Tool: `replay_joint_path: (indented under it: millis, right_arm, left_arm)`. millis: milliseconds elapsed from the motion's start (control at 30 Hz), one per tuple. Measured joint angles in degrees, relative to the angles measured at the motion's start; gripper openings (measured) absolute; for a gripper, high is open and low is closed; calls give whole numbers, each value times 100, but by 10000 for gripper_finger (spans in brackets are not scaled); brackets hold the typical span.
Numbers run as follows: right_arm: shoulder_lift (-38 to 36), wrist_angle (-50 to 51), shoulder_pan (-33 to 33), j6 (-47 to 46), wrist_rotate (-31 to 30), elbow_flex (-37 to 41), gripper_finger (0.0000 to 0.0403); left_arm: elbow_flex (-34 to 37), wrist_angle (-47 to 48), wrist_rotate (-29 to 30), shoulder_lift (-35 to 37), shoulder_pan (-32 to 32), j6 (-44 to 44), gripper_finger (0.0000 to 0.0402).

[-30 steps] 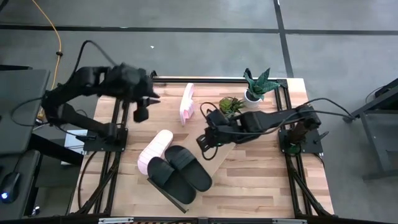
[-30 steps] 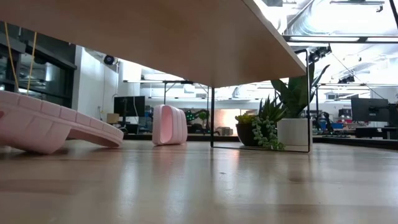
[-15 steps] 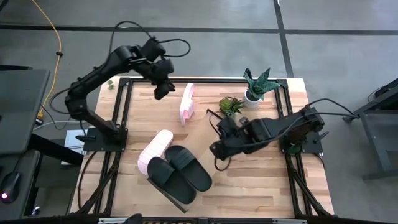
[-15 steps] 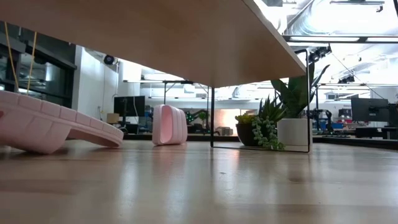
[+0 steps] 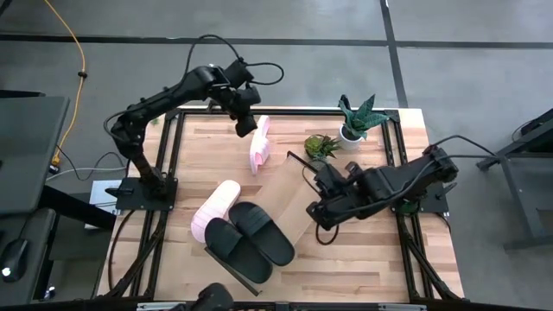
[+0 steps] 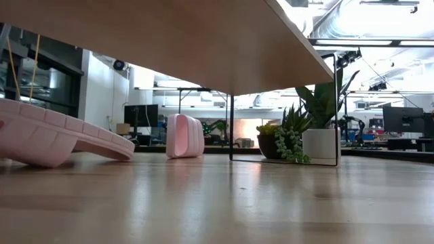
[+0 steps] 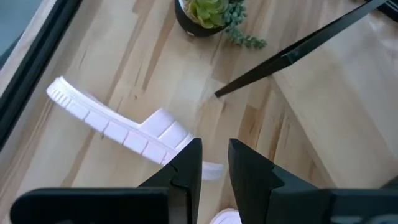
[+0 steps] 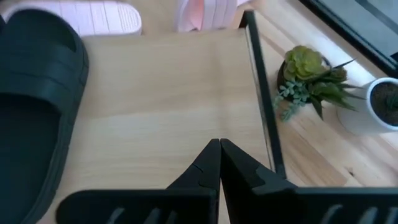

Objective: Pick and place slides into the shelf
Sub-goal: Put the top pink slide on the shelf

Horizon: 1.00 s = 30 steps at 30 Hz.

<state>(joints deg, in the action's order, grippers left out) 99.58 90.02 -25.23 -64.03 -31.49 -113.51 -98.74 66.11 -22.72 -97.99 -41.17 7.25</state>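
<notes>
From above, the left gripper (image 5: 245,121) hangs over the far edge of the table (image 5: 380,259), just beside a pink sandal (image 5: 260,144) standing on its edge there, while the right gripper (image 5: 316,213) hangs high over the middle of the table, at the edge of the shelf board (image 5: 289,194). The light-wood board runs diagonally from near the small plant (image 5: 321,145) down toward the near-left, where two black sandals (image 5: 251,242) lie side by side on its lower end; a second pink sandal (image 5: 215,210) lies flat touching them on the left. A taller potted plant in a white pot (image 5: 356,119) stands at the far right corner. From table height, the board's underside (image 6: 169,41) fills the top of the picture, one thin black leg (image 6: 232,127) dropping to the table — the flat pink sandal (image 6: 61,139) at left, the upright pink one (image 6: 184,135) farther back, the two plants (image 6: 305,129) to the right. Neither gripper shows here. The left wrist camera looks down on the edge-standing pink sandal (image 7: 118,124), the small plant (image 7: 208,12) and a black frame bar (image 7: 298,46) of the shelf; this gripper's fingers (image 7: 186,168) stand a little apart, gripping nothing. The right wrist camera shows the board (image 8: 161,112) with a black sandal (image 8: 34,118) on it and both pink sandals beyond; its fingers (image 8: 208,165) are pressed together, tips over bare board, holding nothing.
</notes>
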Motion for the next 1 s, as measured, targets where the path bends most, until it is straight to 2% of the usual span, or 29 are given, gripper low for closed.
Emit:
replay_joint_path:
  millis: [133,267,400,567,667,867,1000]
  right_arm:
    - [-170,0,36,52,-403,0,1]
    - [-329,2,152,0,-739,0,1]
    - [-420,-2,315,97,-742,0,1]
    - [-452,-2,558,137,-601,0,1]
    - [-451,0,647,149,-521,0,1]
    - [-447,0,662,112,-502,0,1]
    - [-445,0,662,147,-503,0,1]
  left_arm:
    - [0,-55,17,-61,92,177,69]
    - [-2,-14,437,-83,275,544,69]
    - [-2,-2,815,-83,532,947,69]
    - [-2,19,988,-83,838,1283,72]
    - [-2,29,1043,-83,974,1276,95]
    - [-2,394,1410,-81,1144,453,179]
    - [0,439,1674,-140,1104,-503,197]
